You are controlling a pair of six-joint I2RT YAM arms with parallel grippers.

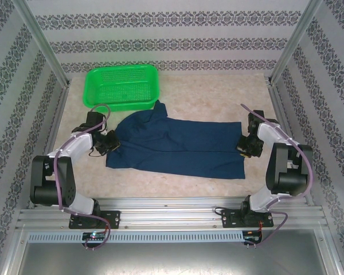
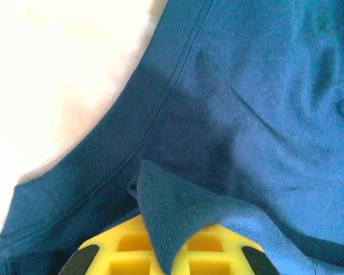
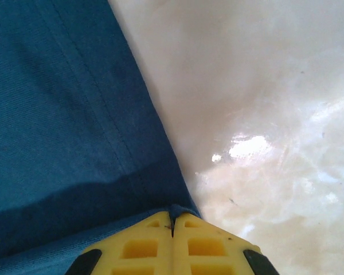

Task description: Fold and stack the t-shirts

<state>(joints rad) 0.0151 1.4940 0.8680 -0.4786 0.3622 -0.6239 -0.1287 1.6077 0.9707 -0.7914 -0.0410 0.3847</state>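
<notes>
Top external view: the shirt [image 1: 183,146] is pinched at opposite ends by the closed left fingers [image 1: 112,143] and right fingers [image 1: 245,146], and is best lifted evenly, kept taut.

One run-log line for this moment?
left end effector: shut on shirt | right end effector: shut on shirt | shirt: spread on table

Bent inward at both elbows, wrists low; clamped tight with left pincer [image 1: 110,141] and right pincer [image 1: 245,146] on opposite ends of the t-shirt [image 1: 183,146].
</notes>
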